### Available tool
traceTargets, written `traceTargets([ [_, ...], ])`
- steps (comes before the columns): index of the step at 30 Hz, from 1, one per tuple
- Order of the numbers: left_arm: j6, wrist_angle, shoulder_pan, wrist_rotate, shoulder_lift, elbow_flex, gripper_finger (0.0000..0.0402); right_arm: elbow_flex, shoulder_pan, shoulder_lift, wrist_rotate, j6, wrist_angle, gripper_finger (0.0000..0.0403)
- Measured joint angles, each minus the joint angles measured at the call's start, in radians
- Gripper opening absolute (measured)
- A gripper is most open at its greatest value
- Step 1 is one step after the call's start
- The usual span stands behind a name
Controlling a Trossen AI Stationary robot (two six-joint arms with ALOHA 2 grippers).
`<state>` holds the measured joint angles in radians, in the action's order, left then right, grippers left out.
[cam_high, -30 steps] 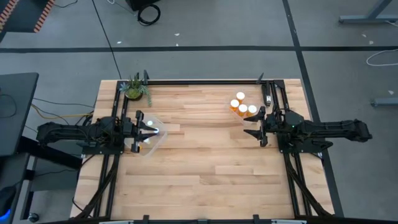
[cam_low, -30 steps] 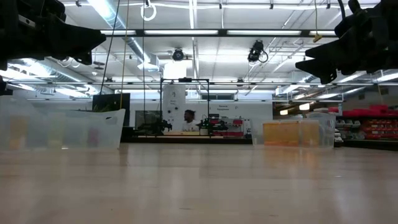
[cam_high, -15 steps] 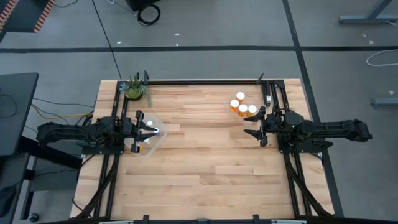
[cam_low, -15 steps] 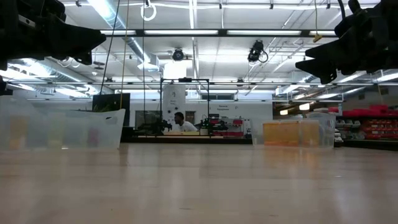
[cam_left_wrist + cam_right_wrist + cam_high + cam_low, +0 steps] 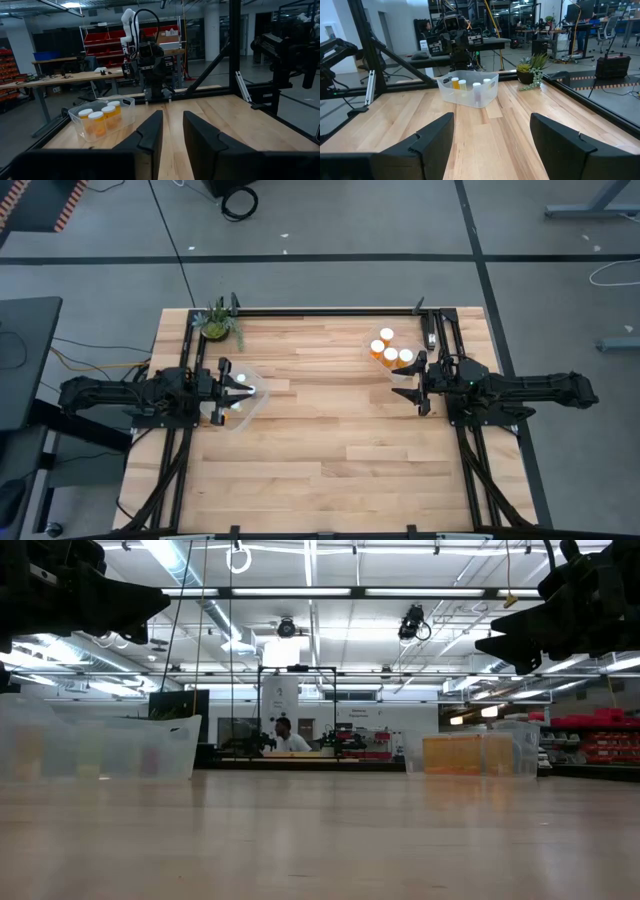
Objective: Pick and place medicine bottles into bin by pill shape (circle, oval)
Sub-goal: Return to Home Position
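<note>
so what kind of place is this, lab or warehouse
Likely a robotics workshop inside an industrial hall: racks of red storage bins, a white robot arm beyond the table, and an open ceiling hung with strip lights.

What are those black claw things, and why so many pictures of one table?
They are two robot arms at a wooden table. One picture looks straight down, one looks across the tabletop, and two come from cameras on the arms' wrists. The left gripper and right gripper are open and hold nothing. Orange medicine bottles stand in a clear bin by the right arm; more sit in a second clear bin by the left arm. A small plant stands in a corner.
</note>
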<state>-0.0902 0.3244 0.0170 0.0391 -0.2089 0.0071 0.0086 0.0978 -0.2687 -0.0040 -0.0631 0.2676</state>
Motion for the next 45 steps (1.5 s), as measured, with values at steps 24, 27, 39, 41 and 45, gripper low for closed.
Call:
traceTargets([
  [24,0.0,0.0,0.0,0.0,0.0,0.0,0.0082,0.0,0.0,0.0,0.0,0.0,0.0,0.0269],
  [27,0.0,0.0,0.0,0.0,0.0,0.0,0.0078,0.0,0.0,0.0,0.0,0.0,0.0,0.0269],
  [39,0.0,0.0,0.0,0.0,0.0,0.0,0.0085,0.0,0.0,0.0,0.0,0.0,0.0,0.0269],
  [41,0.0,0.0,0.0,0.0,0.0,0.0,0.0083,0.0,0.0,0.0,0.0,0.0,0.0,0.0269],
  [45,0.0,0.0,0.0,0.0,0.0,0.0,0.0078,0.0,0.0,0.0,0.0,0.0,0.0,0.0269],
])
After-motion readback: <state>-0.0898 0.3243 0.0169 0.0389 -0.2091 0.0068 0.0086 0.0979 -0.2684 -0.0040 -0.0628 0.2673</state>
